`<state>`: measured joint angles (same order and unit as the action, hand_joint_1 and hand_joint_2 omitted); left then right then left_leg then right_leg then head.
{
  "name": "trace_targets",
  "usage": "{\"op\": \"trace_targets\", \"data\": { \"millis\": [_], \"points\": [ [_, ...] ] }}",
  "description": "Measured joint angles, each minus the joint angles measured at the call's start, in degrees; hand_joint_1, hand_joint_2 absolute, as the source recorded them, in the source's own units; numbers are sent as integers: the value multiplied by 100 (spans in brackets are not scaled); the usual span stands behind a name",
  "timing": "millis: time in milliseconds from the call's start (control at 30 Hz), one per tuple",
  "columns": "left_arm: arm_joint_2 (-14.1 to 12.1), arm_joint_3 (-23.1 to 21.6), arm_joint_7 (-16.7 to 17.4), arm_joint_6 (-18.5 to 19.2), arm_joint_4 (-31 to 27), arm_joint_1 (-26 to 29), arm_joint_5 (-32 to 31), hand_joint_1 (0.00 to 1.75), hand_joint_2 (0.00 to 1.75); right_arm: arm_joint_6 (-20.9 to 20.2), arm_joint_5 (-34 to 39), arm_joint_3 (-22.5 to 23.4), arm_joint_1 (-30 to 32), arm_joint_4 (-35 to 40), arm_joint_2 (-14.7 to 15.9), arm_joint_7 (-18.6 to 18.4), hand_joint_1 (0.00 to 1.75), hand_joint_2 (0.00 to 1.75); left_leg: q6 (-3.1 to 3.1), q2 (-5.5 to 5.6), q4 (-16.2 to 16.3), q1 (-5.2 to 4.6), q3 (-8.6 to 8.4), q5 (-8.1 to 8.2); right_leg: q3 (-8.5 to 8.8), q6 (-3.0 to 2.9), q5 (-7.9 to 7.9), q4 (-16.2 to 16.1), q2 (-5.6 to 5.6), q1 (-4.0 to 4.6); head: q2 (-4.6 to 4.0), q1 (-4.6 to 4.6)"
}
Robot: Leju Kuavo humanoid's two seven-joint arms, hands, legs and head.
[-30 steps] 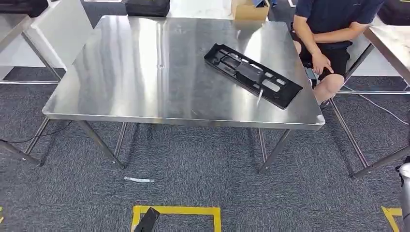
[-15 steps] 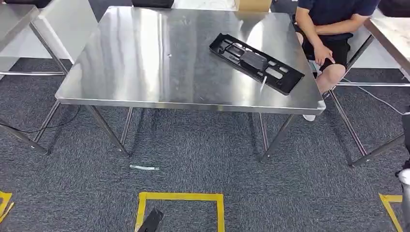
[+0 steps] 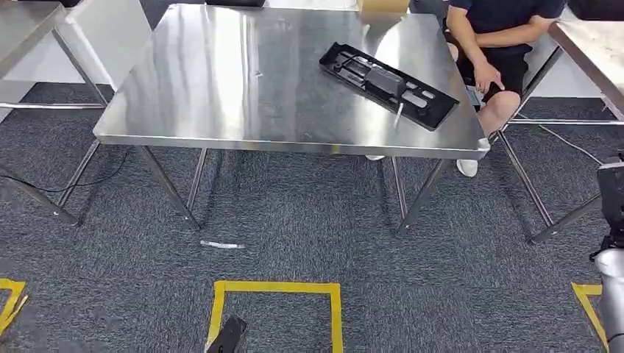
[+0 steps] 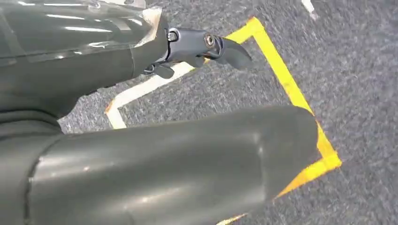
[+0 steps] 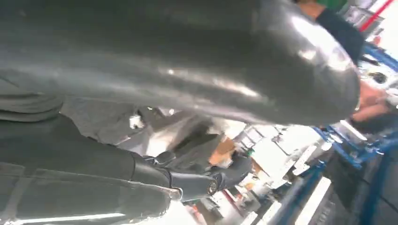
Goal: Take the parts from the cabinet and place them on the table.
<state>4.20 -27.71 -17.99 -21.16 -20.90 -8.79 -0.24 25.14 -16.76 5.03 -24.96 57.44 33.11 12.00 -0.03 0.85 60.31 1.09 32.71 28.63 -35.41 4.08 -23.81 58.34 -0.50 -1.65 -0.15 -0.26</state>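
- Head view: the steel table [image 3: 221, 88] sits higher and farther off than a second ago, and the yellow floor square [image 3: 276, 312] has slid up into fuller sight. The whole picture has shifted together, so the robot is backing away; nothing on the table has moved.
- The black part [image 3: 386, 84] lies flat on the table's right half, well ahead of both hands, near the corner where a seated person [image 3: 500, 44] waits. That part looks delivered; my guess is the robot is heading back to the cabinet for another.
- The right arm [image 3: 611, 287] hangs at the picture's lower right edge.
- Left wrist view: the left hand [image 4: 155, 122] hangs over grey carpet [image 4: 356, 70] and a corner of the yellow tape. Its thick thumb and one dark finger stand apart with nothing between them, so it is empty and spread.
- Right wrist view: the right hand [image 5: 178, 108] is blurred; its fingers seem apart and unloaded, but I cannot tell for certain. Blue shelving [image 5: 356, 145] lies beyond it.
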Motion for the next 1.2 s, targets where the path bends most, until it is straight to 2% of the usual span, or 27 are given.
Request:
{"op": "trace_targets", "data": {
  "millis": [33, 67, 100, 167, 233, 267, 300, 367, 400, 433, 467, 567, 600, 633, 667, 700, 733, 767, 800, 833, 900, 967, 1033, 1100, 1133, 1167, 1200],
  "points": [
    [-4, 9, -5, -15, 4, -3, 46, 0, 0, -26, -22, -24, -68, -18, -26, 37, 0, 0, 33, 2, 0, -47, 31, -17, -32, 80, 56, -38, 2, -5, 0, 4],
    [-2, 17, -11, -35, 15, -2, 86, 0, 0, -44, -57, -61, -134, -55, -46, 74, 0, 0, 129, -6, -49, -55, 65, -80, -56, 150, 105, -51, 6, -18, 0, -2],
    [-4, 24, -24, -59, 22, -15, 138, 0, 0, -50, -74, -101, -175, -108, -75, 114, 0, 0, 235, -17, -94, -37, 77, -145, -119, 126, 1, 2, -3, -75, 0, -6],
    [-2, 85, -39, -101, 26, -31, 243, 0, 0, -50, -77, -157, -320, -210, -118, 166, 0, 0, 372, -23, -106, -51, 191, -242, -361, 23, -473, 613, 4, -58, 0, 55],
    [15, 125, -44, -98, 33, -27, 269, 0, 0, -48, -77, -212, -443, -275, -168, 177, 0, 0, 413, -31, -103, -78, 321, -348, -631, 8, -893, 1541, 23, -30, 0, 52],
    [26, 133, -46, -98, 39, -24, 274, 0, 0, -48, -77, -227, -459, -306, -193, 181, 0, 0, 419, -31, -103, -91, 380, -400, -645, 42, -930, 1782, 23, -21, 0, 57],
    [30, 142, -53, -103, 44, -23, 278, 0, 0, -48, -77, -245, -460, -332, -218, 183, 0, 0, 416, -29, -102, -93, 436, -449, -539, 84, -860, 1750, 23, -16, 0, 53],
    [42, 159, -57, -116, 52, -23, 278, 0, 0, -44, -77, -282, -483, -359, -241, 190, 0, 0, 393, -27, -101, -94, 551, -552, -14, 171, -550, 1049, 22, -14, 0, 53],
    [48, 166, -57, -120, 55, -24, 280, 0, 0, -42, -77, -299, -518, -363, -241, 194, 0, 0, 368, -26, -97, -94, 595, -604, 365, 167, -466, 491, 22, -12, 0, 55],
    [59, 168, -59, -129, 55, -24, 278, 0, 0, -41, -77, -317, -575, -363, -240, 197, 0, 0, 324, -26, -96, -108, 629, -652, 694, 86, -645, -37, 22, 18, 0, 57],
    [68, 170, -64, -142, 55, -27, 280, 0, 0, -37, -79, -332, -594, -363, -238, 208, 0, 0, 280, -37, -112, -109, 639, -706, 780, 38, -661, -158, 38, 106, 0, 30],
    [85, 170, -70, -153, 72, -12, 280, 0, 0, -35, -79, -343, -616, -389, -252, 210, 0, 0, 179, -34, -180, -108, 638, -870, 658, -80, -545, -145, 40, 136, 0, 50],
    [85, 173, -72, -157, 81, -13, 280, 0, 0, -35, -79, -352, -625, -400, -271, 210, 0, 0, 148, -38, -146, -90, 680, -795, 648, -149, -465, -179, 28, -6, 0, 48],
    [81, 175, -72, -157, 83, -12, 285, 0, 0, -35, -79, -361, -633, -402, -289, 210, 0, 0, 124, -46, 9, -94, 763, -516, 584, -188, -410, -175, 18, 13, 0, 31],
    [81, 175, -72, -160, 83, -11, 287, 0, 0, -35, -79, -363, -637, -404, -297, 212, 0, 0, 108, -49, 377, -87, 865, -119, 510, -262, -345, -173, 10, 18, 0, 26],
    [81, 175, -72, -157, 85, -11, 287, 0, 0, -35, -79, -367, -637, -407, -304, 212, 0, 0, 92, -47, 773, -85, 967, 177, 444, -280, -287, -171, 5, 25, 0, 26],
    [81, 175, -72, -151, 89, -11, 280, 0, 0, -35, -75, -374, -638, -409, -313, 212, 0, 0, 72, -49, 1222, -83, 1070, 396, 364, -285, -224, -166, 2, 36, 0, 26],
    [81, 173, -72, -118, 96, -10, 245, 0, 0, -31, -41, -380, -632, -409, -313, 212, 0, 0, 58, -50, 1520, -77, 1105, 432, 289, -282, -166, -161, 2, 41, 0, 26],
    [81, 158, -72, -66, 109, -10, 156, 0, 0, -24, 39, -389, -622, -409, -310, 223, 0, 0, 52, -50, 1599, -69, 1037, 314, 213, -269, -107, -157, 2, 45, 0, 26],
    [81, 133, -72, -44, 118, -10, 99, 0, 0, -24, 109, -394, -612, -409, -304, 232, 0, 0, 52, -52, 1464, -61, 875, 124, 138, -251, -58, -146, 3, 45, 0, 26],
    [83, 103, -50, -57, 122, -15, 83, 0, 0, -22, 216, -396, -582, -402, -293, 240, 0, 0, 63, -64, 665, -33, 236, -148, 8, -201, 27, -107, 5, 41, 0, 24],
    [79, 103, -40, -92, 122, -38, 101, 0, 0, 13, 247, -407, -542, -343, -297, 249, 0, 0, 104, -36, -147, -63, -281, 129, -83, -119, 84, -31, 4, 75, 0, 39],
    [59, 103, -42, -103, 125, -41, 156, 0, 0, 48, 242, -440, -523, -306, -381, 260, 0, 0, 166, -35, -157, -113, -215, 104, -110, -23, 184, -63, -2, 42, 0, 37],
    [28, 111, -70, -111, 131, -16, 219, 0, 0, 90, 186, -505, -500, -302, -461, 258, 0, 0, 316, -67, -248, -106, -117, -27, -148, 63, 266, -89, 6, 63, 0, 33],
    [17, 114, -90, -122, 131, -22, 223, 0, 0, 103, 168, -520, -491, -302, -496, 249, 0, 0, 367, -73, -251, -107, -129, -109, -239, 28, 91, 16, 8, 15, 0, 26],
    [4, 116, -101, -144, 131, -22, 221, 0, 0, 107, 160, -540, -497, -298, -525, 227, 0, 0, 413, -72, -262, -104, -37, -172, -357, -26, -195, 281, 10, 20, 0, 79],
    [0, 116, -103, -146, 131, -17, 208, 0, 0, 114, 159, -553, -499, -284, -536, 223, 0, 0, 425, -70, -258, -106, 53, -252, -481, -60, -506, 719, 17, 15, 0, 83]
  ]
}}
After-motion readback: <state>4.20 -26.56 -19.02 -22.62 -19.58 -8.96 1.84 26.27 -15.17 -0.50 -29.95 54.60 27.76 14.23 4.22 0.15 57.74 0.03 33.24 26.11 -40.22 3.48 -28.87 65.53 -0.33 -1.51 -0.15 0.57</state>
